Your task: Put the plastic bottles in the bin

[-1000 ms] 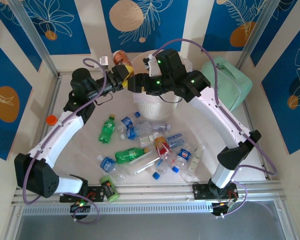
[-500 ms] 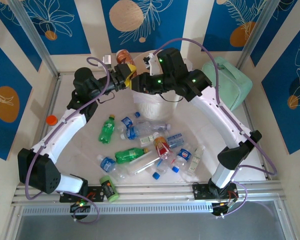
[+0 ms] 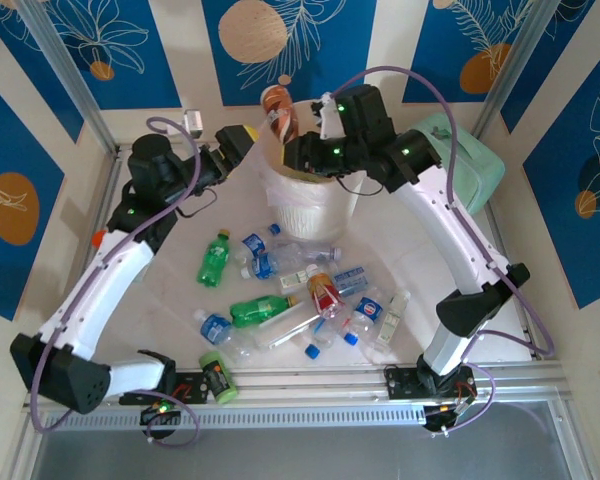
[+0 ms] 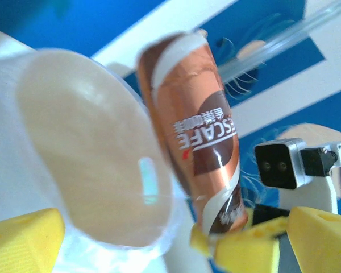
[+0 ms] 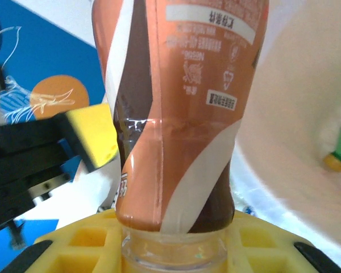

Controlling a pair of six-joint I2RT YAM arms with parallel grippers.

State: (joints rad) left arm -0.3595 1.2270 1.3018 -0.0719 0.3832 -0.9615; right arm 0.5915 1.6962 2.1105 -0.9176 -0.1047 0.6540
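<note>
Looks like the drop-off step for one bottle. The right gripper (image 5: pixel 173 250) has its jaws pinching the neck of a copper-brown plastic coffee bottle (image 3: pixel 277 112) with a white swirl on its label, and the body sticks up away from the jaws. It hangs in the upper middle of the overhead frame, right about over the left rim of the round pale cream bin (image 3: pixel 315 205) lined with a thin white bag. The left gripper (image 3: pixel 240 140) sits just left of it, jaws spread and holding nothing. In its own wrist view the yellow pads (image 4: pixel 23 239) are down in the two bottom corners, with the bottle well clear of them.

Next move, I'd guess: nudge the bottle a bit further over the bin's mouth, since it's at the rim rather than the middle, then let the jaws go. Dropped from here it might clip the edge and bounce out onto the bench (image 3: pixel 180 300).

Versus a second ago, the bottle was left of the bin with both grippers crowded round it. Now it's shifted right and up to the rim, and the left arm has backed off toward the left of the frame. The pile of clear and green plastic bottles (image 3: pixel 300 290) in the lower middle hasn't budged, so plenty left to do.
</note>
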